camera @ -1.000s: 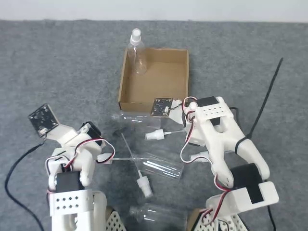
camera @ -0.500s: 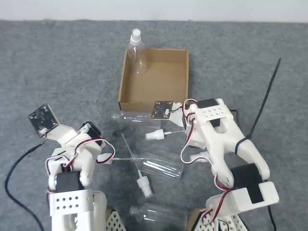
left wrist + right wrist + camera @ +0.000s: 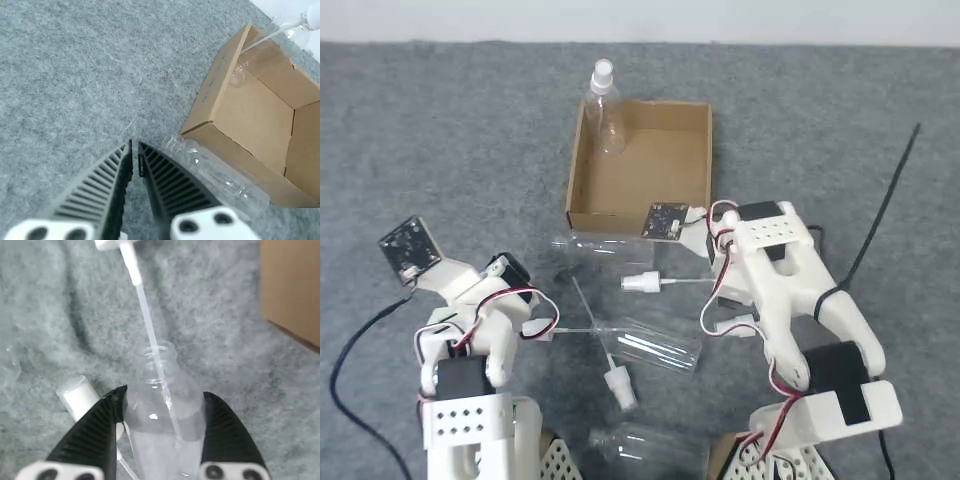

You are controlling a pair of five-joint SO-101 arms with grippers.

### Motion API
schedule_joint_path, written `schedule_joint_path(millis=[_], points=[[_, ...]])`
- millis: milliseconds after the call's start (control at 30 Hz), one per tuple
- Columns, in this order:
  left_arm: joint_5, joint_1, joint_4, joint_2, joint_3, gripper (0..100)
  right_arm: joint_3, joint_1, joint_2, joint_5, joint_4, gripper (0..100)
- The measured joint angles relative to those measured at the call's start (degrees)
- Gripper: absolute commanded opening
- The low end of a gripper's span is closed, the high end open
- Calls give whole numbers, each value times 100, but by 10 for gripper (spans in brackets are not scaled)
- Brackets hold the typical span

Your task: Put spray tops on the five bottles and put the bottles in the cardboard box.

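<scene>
I find right jaws clamped on a clear bottle [image 3: 161, 437], spray top [image 3: 114, 244] tube entering its neck; left jaws nearly closed, empty.

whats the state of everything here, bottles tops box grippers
cardboard box: open, one bottle inside
capped bottle: spray top on, leaning in box corner
held bottle: uncapped, tube in its neck
loose spray top: unseated, tube in held bottle
bottle by box: uncapped, lying down
right gripper: shut on held bottle
left gripper: shut, empty

Loose bottles [image 3: 598, 250] before the cardboard box [image 3: 660, 172]
</scene>
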Motion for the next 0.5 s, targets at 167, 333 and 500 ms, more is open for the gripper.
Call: schedule_joint_path(millis=[167,333,500], points=[[0,0,0,0,0,13,-615,-9,0,-18,651,76],[0,0,0,0,0,13,-1222,-9,0,-360,1248,76],[0,0,0,0,0,13,-1679,-9,0,-668,1688,75]])
